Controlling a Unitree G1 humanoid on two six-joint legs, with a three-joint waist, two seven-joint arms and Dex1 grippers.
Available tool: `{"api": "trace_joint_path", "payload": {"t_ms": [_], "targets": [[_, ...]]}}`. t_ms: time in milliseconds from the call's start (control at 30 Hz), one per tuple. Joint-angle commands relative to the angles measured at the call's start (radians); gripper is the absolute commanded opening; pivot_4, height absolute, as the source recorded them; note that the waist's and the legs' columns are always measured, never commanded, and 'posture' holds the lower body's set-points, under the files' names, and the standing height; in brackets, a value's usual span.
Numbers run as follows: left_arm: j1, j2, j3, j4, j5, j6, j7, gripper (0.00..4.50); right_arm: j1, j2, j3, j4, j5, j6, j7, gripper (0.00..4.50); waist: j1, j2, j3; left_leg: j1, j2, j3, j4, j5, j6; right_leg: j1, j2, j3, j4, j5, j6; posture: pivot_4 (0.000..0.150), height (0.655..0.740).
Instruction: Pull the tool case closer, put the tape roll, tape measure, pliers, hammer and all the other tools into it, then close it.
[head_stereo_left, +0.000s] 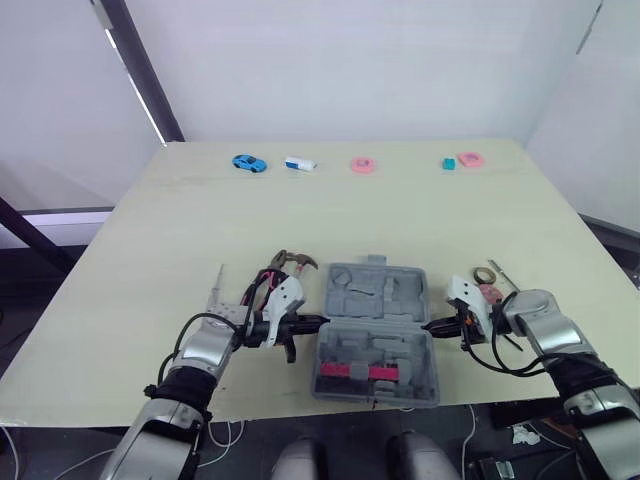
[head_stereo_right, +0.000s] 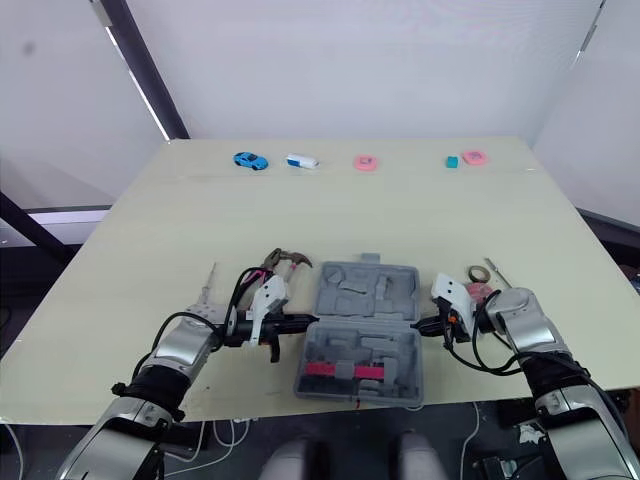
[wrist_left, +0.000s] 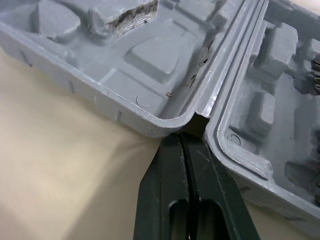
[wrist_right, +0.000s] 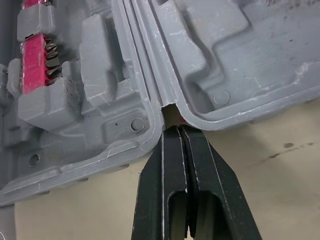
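Left hand (wrist_left: 182, 137) and right hand (wrist_right: 176, 130), fingers together in wrist views, touch tool case (head_stereo_left: 376, 300) hinge ends.

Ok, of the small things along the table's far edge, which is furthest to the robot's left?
The blue toy car; the white-and-blue piece, pink ring, teal block and another pink piece all lie to its right.

The tool case (head_stereo_left: 375, 330) lies at the bench's (head_stereo_left: 400, 220) near edge, with pliers (head_stereo_left: 290, 263) just to its left, a tape roll (head_stereo_left: 484, 275) to its right and a toy car (head_stereo_left: 249, 163) far behind.
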Motion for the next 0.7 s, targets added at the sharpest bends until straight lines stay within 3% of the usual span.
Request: {"api": "trace_joint_path", "payload": {"t_ms": [33, 700], "targets": [[0.021, 0.017, 0.005, -0.017, 0.003, 0.012, -0.01, 0.03, 0.001, -0.004, -0.008, -0.048, 0.038, 0.005, -0.01, 0.0, 0.0, 0.0, 0.0, 0.0, 0.0, 0.0, 0.0, 0.0, 0.0, 0.0, 0.0, 0.0, 0.0, 0.0, 0.0, 0.15, 0.7395], [0.097, 0.06, 0.01, -0.145, -0.012, 0.071, -0.017, 0.03, -0.003, 0.024, 0.023, -0.03, 0.057, -0.007, -0.051, 0.0, 0.001, 0.0, 0.0, 0.0, 0.0, 0.0, 0.0, 0.0, 0.0, 0.0, 0.0, 0.0, 0.0, 0.0, 0.0, 0.15, 0.7395]]}}
